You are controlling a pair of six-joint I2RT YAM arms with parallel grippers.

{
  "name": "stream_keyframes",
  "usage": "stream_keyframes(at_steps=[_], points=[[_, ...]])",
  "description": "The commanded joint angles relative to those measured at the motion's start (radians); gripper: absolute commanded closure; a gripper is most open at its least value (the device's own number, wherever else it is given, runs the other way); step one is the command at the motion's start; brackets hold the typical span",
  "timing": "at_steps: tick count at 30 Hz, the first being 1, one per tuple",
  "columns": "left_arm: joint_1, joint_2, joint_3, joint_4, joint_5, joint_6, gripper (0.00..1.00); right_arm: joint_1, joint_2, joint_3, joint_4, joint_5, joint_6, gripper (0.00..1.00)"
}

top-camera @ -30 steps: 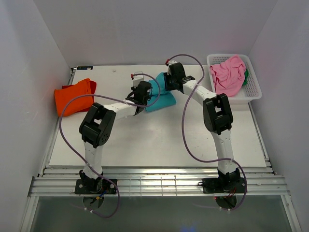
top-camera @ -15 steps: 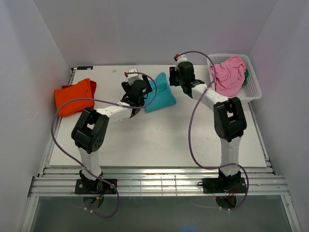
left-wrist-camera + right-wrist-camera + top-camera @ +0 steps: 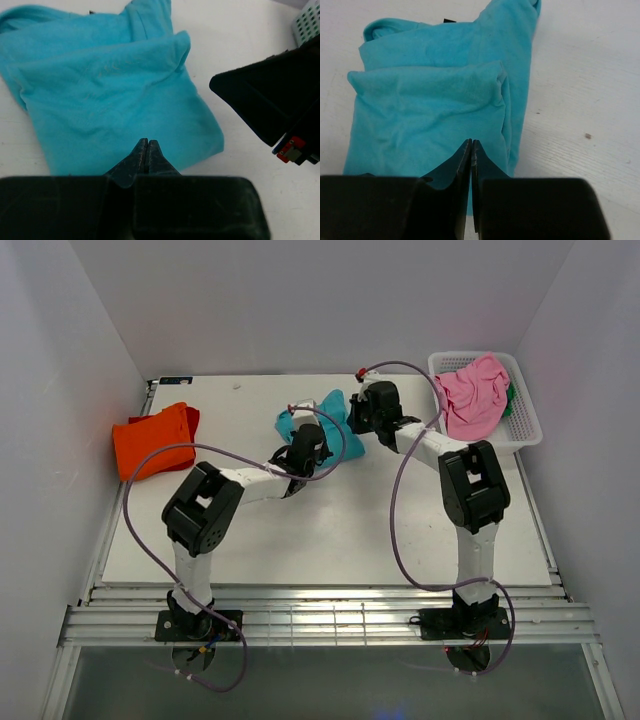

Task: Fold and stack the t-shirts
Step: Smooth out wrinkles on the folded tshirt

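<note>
Orange shirt (image 3: 153, 440) lies folded at 9 o'clock. Teal shirt (image 3: 110, 100), near 12 o'clock, is part-folded; left pincer (image 3: 146, 150) and right pincer (image 3: 471, 150) sit clenched at its edge. Pink shirt (image 3: 472, 395) lies unfolded in basket (image 3: 525, 430), 2 o'clock.

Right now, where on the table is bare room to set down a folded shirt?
Widest bare patch: near middle of the table, in front of the teal shirt. A smaller one at the back, between orange shirt and teal shirt. Crowded: around the teal shirt, by left claw and right claw, and the basket corner.
</note>
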Motion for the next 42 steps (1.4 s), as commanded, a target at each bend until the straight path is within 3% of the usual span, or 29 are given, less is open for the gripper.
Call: stream_keyframes(at_steps=[1, 7, 11, 17, 29, 33, 42], points=[[0.008, 0.066, 0.039, -0.010, 0.069, -0.011, 1.00, 0.000, 0.085, 0.078, -0.049, -0.083, 0.015, 0.92], [0.008, 0.141, 0.072, -0.052, 0.093, -0.022, 1.00, 0.003, 0.185, 0.171, -0.147, -0.126, 0.031, 0.92], [0.006, 0.131, 0.029, -0.060, 0.103, -0.046, 1.00, 0.003, 0.194, 0.150, -0.235, -0.106, 0.049, 0.92], [-0.020, 0.055, -0.109, -0.058, 0.066, -0.075, 1.00, 0.020, 0.091, -0.040, -0.218, -0.074, 0.071, 0.92], [-0.196, -0.171, -0.436, -0.060, -0.063, -0.200, 1.00, 0.079, -0.100, -0.310, -0.210, 0.023, 0.098, 0.92], [-0.253, -0.244, -0.462, -0.066, -0.135, -0.178, 1.00, 0.119, -0.226, -0.405, -0.172, 0.055, 0.106, 0.92], [-0.258, -0.471, -0.367, -0.104, -0.267, -0.016, 1.00, 0.181, -0.429, -0.356, -0.172, 0.003, 0.089, 0.87]])
